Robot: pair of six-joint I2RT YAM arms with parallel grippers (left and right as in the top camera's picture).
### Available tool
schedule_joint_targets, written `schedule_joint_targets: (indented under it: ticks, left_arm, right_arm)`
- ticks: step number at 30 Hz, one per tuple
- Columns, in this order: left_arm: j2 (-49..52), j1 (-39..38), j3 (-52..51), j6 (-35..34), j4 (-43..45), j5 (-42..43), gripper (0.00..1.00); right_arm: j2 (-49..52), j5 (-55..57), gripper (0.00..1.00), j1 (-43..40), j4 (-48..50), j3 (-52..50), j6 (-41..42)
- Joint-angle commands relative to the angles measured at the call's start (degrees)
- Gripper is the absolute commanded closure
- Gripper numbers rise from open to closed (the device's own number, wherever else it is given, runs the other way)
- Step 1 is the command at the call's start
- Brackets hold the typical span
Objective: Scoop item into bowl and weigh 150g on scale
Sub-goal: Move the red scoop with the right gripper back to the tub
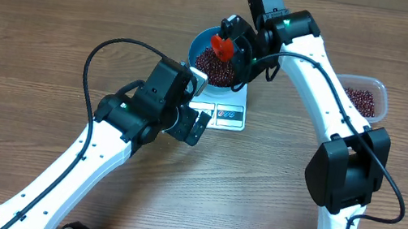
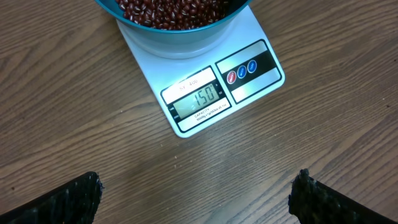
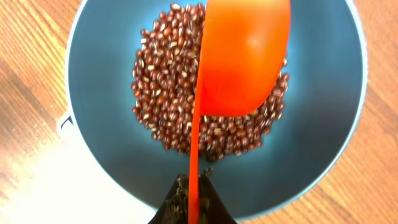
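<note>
Your right claw [image 3: 191, 202] clamps the scoop [image 3: 242, 56] over beans [image 3: 168, 93] in the bowl [image 3: 99, 155] — scale [image 2: 155, 68] shows 150 (left claw [image 2: 194, 199] spread apart).

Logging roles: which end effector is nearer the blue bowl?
Right. The right end effector holds the scoop over the bowl; the left end effector hangs open beside the scale, at its display end.

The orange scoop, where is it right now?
In the right wrist view, the orange scoop hangs over the beans in the blue bowl, held by the right gripper.
</note>
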Motion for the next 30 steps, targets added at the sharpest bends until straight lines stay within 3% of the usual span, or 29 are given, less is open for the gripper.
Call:
schedule_joint_targets:
  ticks: [1, 30]
  left_arm:
    - [0.09, -0.37, -0.17, 1.33, 0.04, -0.17, 0.0]
    - [0.09, -0.37, -0.17, 1.36, 0.04, -0.17, 0.0]
  right_arm:
    - [0.17, -1.33, 0.96, -1.09, -1.46, 2.86, 1.68]
    - [-1.16, -22.84, 0.96, -12.04, -20.68, 7.82, 0.55]
